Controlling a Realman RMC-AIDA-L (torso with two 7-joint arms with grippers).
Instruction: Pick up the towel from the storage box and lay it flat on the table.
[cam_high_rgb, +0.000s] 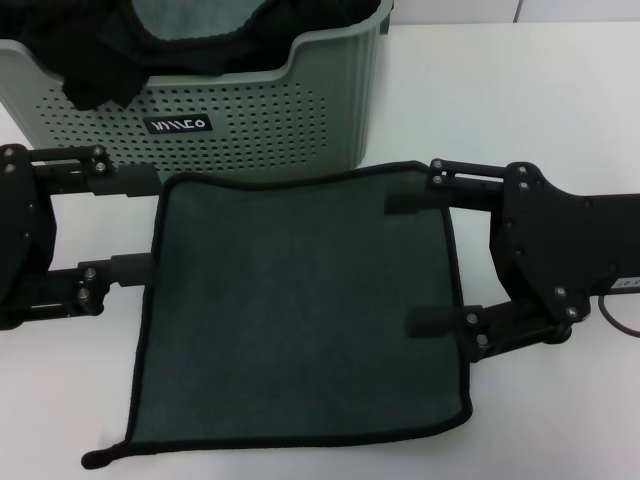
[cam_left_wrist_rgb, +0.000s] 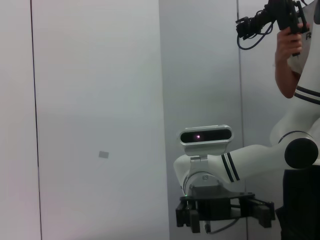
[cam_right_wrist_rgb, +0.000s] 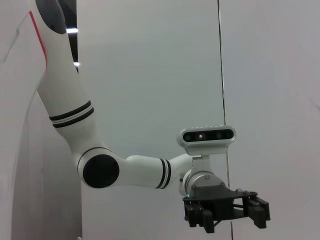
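The towel (cam_high_rgb: 300, 310), dark teal-grey with a black hem, lies spread flat on the white table (cam_high_rgb: 540, 100) in front of the storage box (cam_high_rgb: 250, 120). One near corner is slightly curled. My left gripper (cam_high_rgb: 135, 222) is open at the towel's left edge, with its fingertips (cam_high_rgb: 135, 178) beside the hem. My right gripper (cam_high_rgb: 405, 262) is open over the towel's right part, and its fingers (cam_high_rgb: 415, 322) hold nothing. The left wrist view shows the right gripper (cam_left_wrist_rgb: 225, 212) far off. The right wrist view shows the left gripper (cam_right_wrist_rgb: 225, 210) far off.
The pale green basket holds an all-black cloth (cam_high_rgb: 100, 60) draped over its rim and another teal-grey cloth (cam_high_rgb: 200, 15) inside. A person (cam_left_wrist_rgb: 295, 55) stands beyond the right arm holding a black device. White walls fill both wrist views.
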